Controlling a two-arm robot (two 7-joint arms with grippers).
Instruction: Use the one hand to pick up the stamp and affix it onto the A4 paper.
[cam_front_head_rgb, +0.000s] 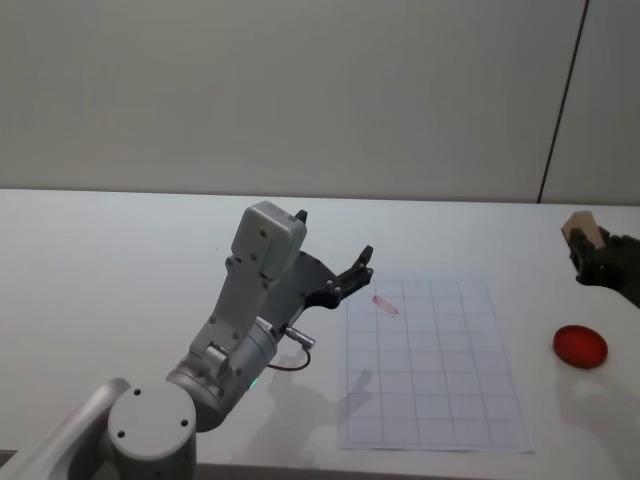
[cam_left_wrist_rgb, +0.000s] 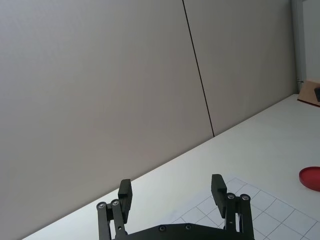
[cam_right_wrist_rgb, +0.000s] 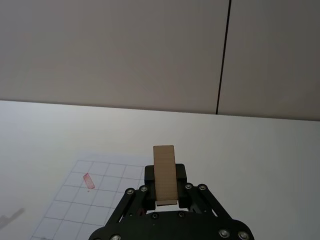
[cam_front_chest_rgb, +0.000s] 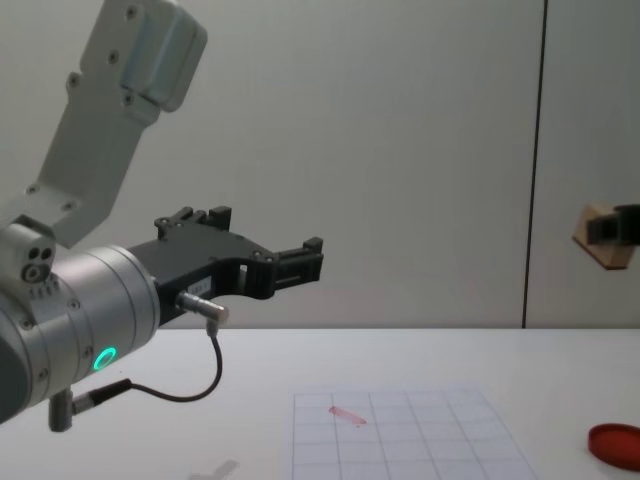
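Right claw (cam_right_wrist_rgb: 165, 200), raised off the desk (cam_front_head_rgb: 120, 250) beside the gridded paper (cam_front_head_rgb: 430, 370), grips the light, rigid wooden stamp (cam_right_wrist_rgb: 164, 172) by its flat sides, while the left claw (cam_left_wrist_rgb: 172, 192) hangs open.

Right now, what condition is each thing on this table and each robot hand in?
Small pale tan wooden stamp block: held up in the air, off the table.
Right gripper: jaws shut on the stamp.
Left gripper: jaws open, holding nothing, raised.
White gridded paper sheet: lying flat, one red mark on it.
Flat round red disc: uncovered, beside the paper.
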